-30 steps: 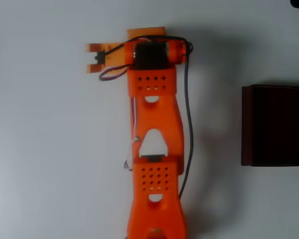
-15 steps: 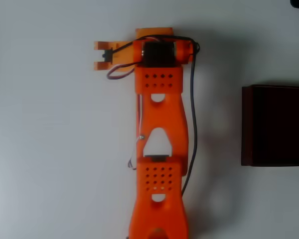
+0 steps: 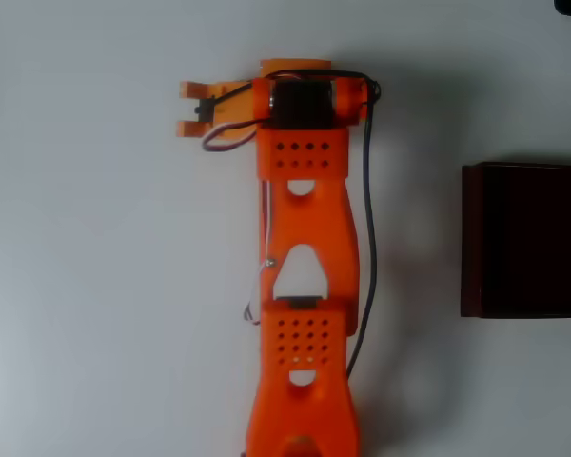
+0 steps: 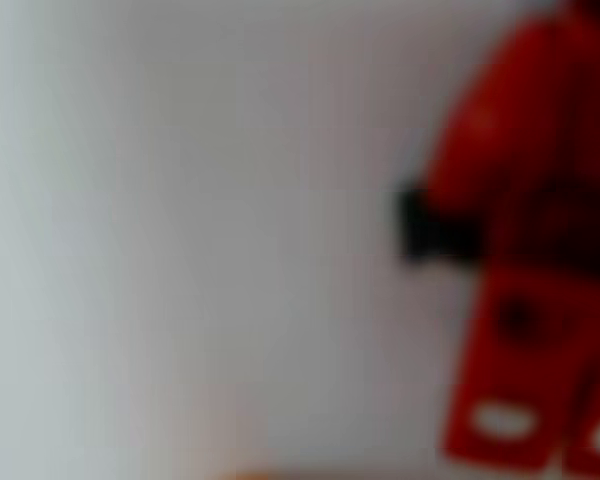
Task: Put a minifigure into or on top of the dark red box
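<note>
In the wrist view the red minifigure (image 4: pixel 535 270) looms very close and blurred at the right edge, lying on the white table with a black hand and two pale spots on its legs. From overhead, my orange arm (image 3: pixel 305 286) reaches up the middle of the table. My gripper (image 3: pixel 293 67) sits at its top end, mostly hidden under the wrist motor, so its jaws cannot be read. The arm covers the minifigure in the overhead view. The dark red box (image 3: pixel 525 240) stands at the right edge, well apart from the gripper.
An orange bracket (image 3: pixel 198 108) sticks out left of the wrist. A dark cable (image 3: pixel 366 238) hangs along the arm's right side. White tabletop (image 3: pixel 95 267) spreads to the left, with more of it between arm and box.
A second ago the arm's top end stood slightly further left. It shifted right and has stayed still over the last half second. The box has not moved.
</note>
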